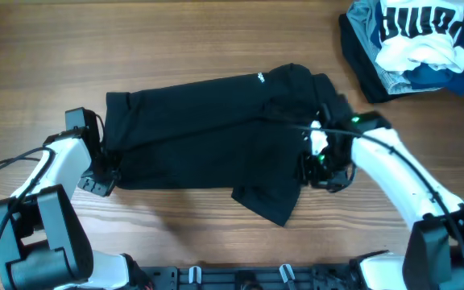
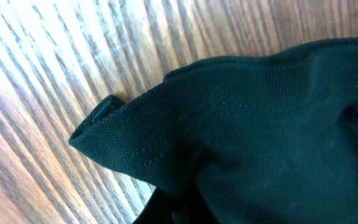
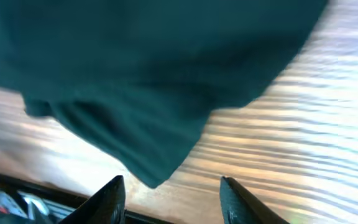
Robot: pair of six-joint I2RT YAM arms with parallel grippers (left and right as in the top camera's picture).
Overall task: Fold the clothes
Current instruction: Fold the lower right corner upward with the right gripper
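While the overhead camera takes in the whole wooden tabletop [image 1: 216, 32], the black garment [image 1: 208, 129] lies across its middle, stretched left to right. A tiny white logo mark [image 1: 259, 78] shows near its far edge, and a pointed flap lies toward the near edge, right of centre. The left tool [image 1: 101, 177] sits at the garment's left edge, touching the cloth. The right tool [image 1: 322, 165] hovers above the garment's right side, clear of the rumpled folds. From above I cannot tell whether either one is spread or pressed together. A pile of other clothes [image 1: 405, 44], white, navy and grey, rests at the far right corner, well apart from the black garment.

From the left wrist, the black garment [image 2: 241, 124] fills most of the frame, a stitched hem corner pointing left over the wood grain. The left tool's own fingers do not show clearly here, so I cannot tell whether it pinches the cloth.

From the right wrist, the right tool [image 3: 173, 200] is spread: its two black fingertips [image 3: 110, 200] stand apart at the bottom edge. The black garment [image 3: 142, 74], blurred, covers the upper frame, and a point of cloth reaches down toward the gap. It is nearer the fingertip on the picture's left, and neither fingertip presses on it.
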